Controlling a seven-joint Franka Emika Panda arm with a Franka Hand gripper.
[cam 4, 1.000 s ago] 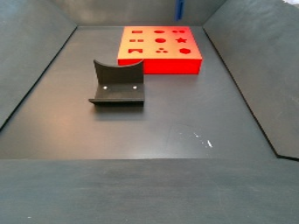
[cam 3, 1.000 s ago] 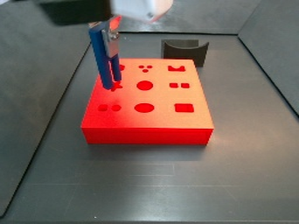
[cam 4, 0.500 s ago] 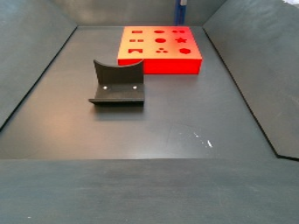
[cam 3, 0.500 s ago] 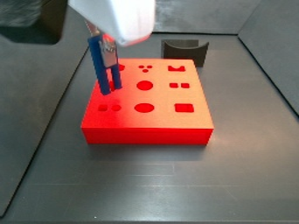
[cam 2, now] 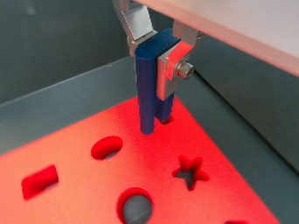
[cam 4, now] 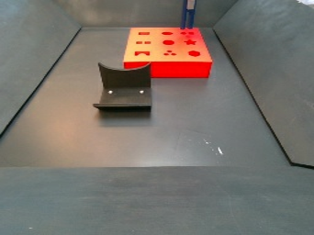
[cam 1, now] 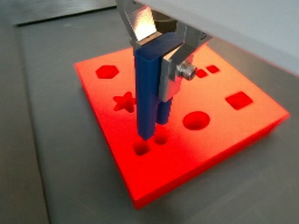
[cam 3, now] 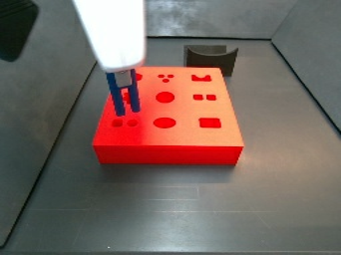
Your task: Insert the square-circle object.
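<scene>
Since a second ago the arm has come down: the blue piece [cam 3: 123,97] sits lower, its prong tips now just above the two small holes at the left edge of the red block [cam 3: 180,134] in the left middle of a side view. The gripper [cam 1: 163,54] is clamped on the upper part of the piece, which hangs upright below the silver fingers [cam 1: 143,23]; in both wrist views the prongs reach down from the pads toward the block's top face [cam 2: 93,175]. The tips have not yet entered the holes. A dark grey curved block [cam 3: 210,57] stands behind the red block, apart from it.
</scene>
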